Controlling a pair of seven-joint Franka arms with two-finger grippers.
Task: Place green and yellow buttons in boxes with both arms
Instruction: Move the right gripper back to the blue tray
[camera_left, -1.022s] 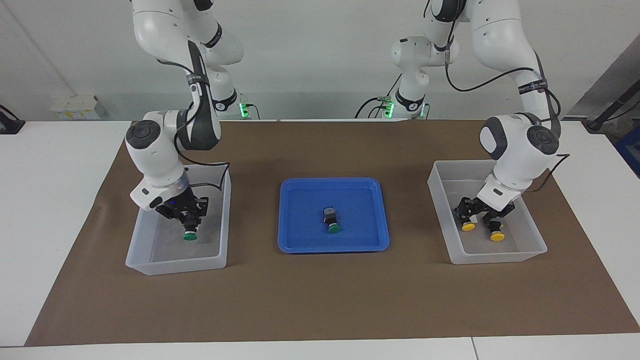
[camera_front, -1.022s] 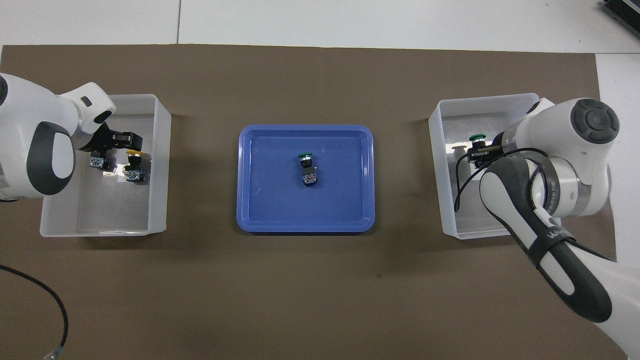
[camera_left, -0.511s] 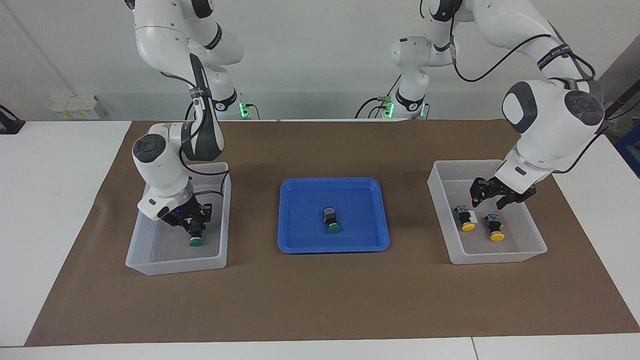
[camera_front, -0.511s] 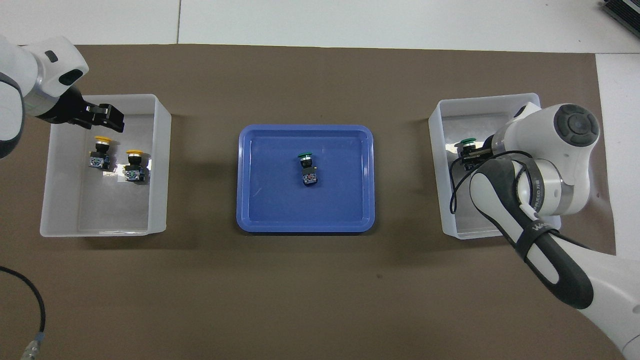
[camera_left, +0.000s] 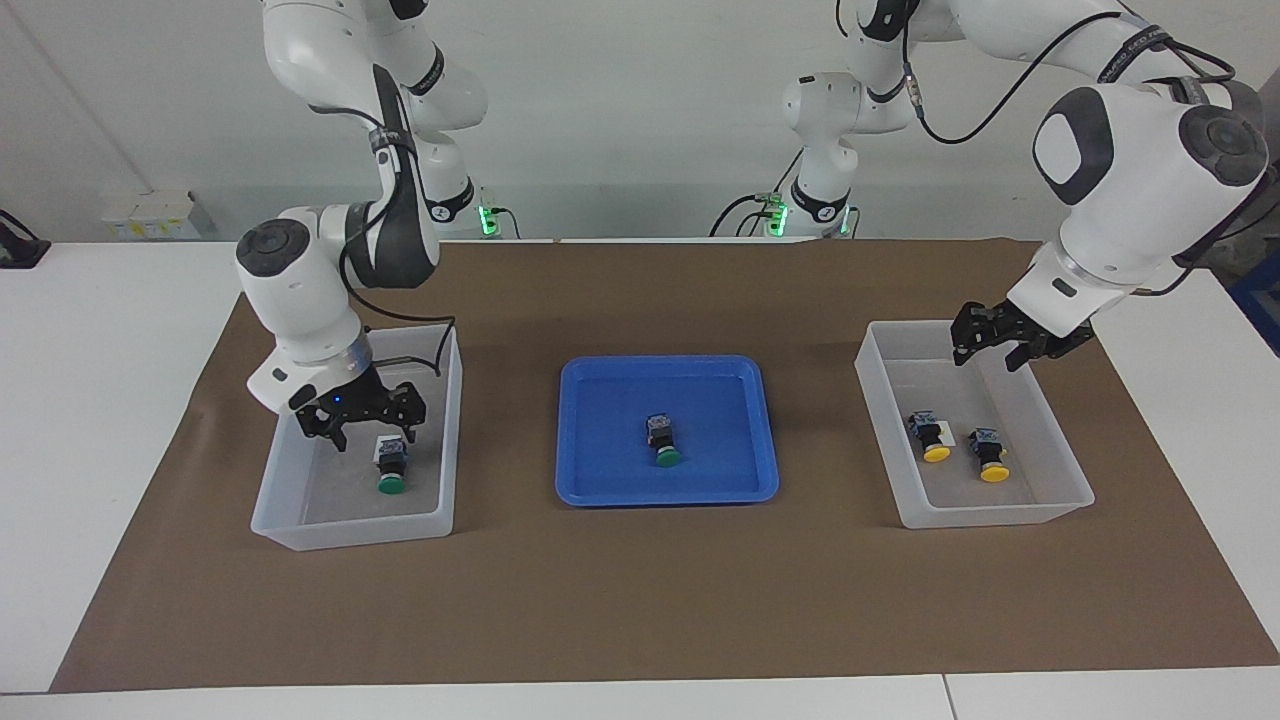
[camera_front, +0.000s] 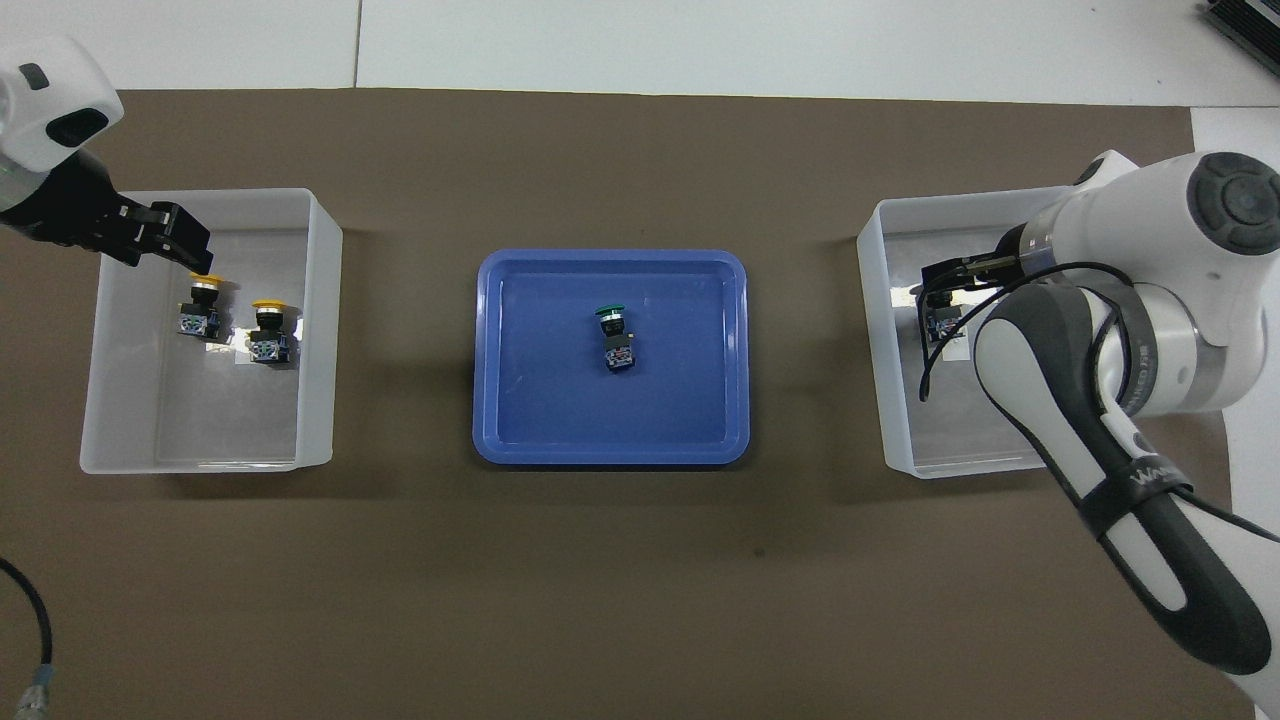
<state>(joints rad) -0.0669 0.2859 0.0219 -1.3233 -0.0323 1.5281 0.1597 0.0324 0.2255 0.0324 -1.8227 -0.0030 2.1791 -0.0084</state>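
Note:
One green button lies in the box at the right arm's end; its body shows in the overhead view, its cap hidden under the gripper. My right gripper is open just above it, apart from it, and also shows in the overhead view. Two yellow buttons lie side by side in the box at the left arm's end. My left gripper is open and empty, raised over that box. A second green button lies in the blue tray.
The blue tray sits mid-table between the two boxes. A brown mat covers the table. The yellow buttons and the left gripper show in the overhead view.
My right gripper has opened, let go of the green button in its box and lifted slightly. My left gripper has risen away from the yellow buttons.

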